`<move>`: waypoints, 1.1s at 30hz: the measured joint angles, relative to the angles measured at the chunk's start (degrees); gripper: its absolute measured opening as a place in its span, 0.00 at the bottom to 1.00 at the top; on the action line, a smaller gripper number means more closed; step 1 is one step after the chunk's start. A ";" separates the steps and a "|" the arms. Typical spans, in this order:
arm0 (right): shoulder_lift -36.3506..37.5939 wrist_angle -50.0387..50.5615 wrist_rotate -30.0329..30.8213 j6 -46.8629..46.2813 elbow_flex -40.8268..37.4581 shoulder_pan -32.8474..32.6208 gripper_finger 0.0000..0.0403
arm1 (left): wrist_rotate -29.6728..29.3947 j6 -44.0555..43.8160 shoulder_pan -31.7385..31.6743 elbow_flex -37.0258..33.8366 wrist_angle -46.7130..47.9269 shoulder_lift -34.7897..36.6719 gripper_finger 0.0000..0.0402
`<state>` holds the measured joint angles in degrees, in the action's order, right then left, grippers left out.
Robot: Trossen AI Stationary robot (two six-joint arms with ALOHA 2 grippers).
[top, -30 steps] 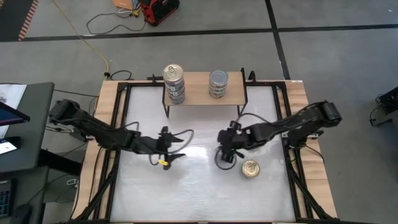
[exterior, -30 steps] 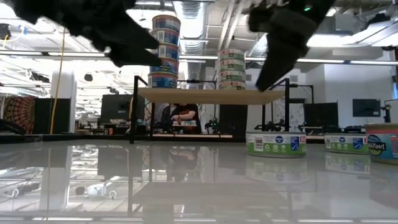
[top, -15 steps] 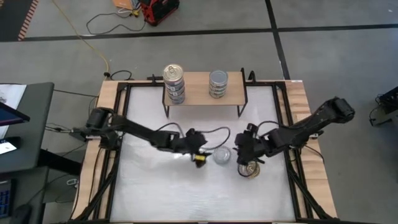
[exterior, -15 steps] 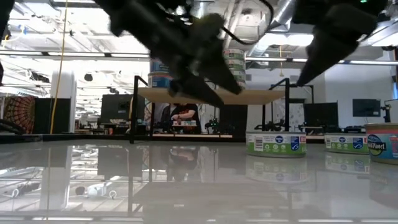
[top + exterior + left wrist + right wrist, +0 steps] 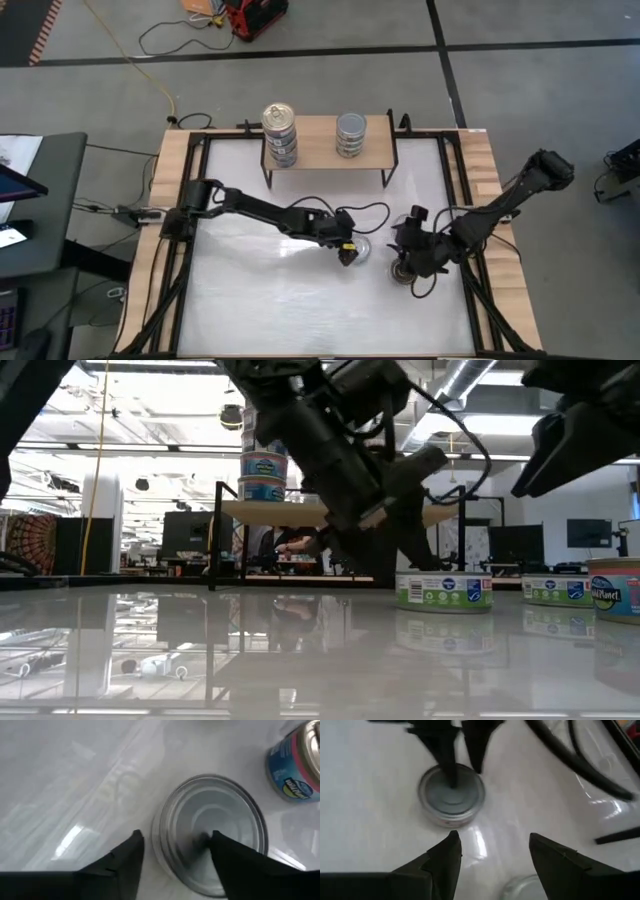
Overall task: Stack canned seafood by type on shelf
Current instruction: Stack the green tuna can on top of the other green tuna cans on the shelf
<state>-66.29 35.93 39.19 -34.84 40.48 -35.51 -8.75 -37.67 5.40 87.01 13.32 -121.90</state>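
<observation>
Left end effector [image 5: 172,852] straddles a silver-topped can's rim, fingers apparently not clamped; right end effector [image 5: 492,857] hovers open.

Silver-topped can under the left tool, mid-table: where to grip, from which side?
Grip the silver-topped can across its round side wall, coming straight down from above. It sits flat, lid up, short and wide. The left tool already has one finger over the lid; the other is outside the rim.

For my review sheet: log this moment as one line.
left tool: open, straddling silver-topped can rim | right tool: open above gold-topped can | shelf: two can stacks
</observation>
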 joint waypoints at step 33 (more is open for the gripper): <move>-11.03 -23.09 -1.28 26.94 -0.69 -4.92 0.65 | 6.10 2.77 -2.91 -1.25 3.33 0.58 0.00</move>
<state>-77.31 12.85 37.91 -7.90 39.79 -40.43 -2.66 -34.90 2.49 85.76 16.66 -121.32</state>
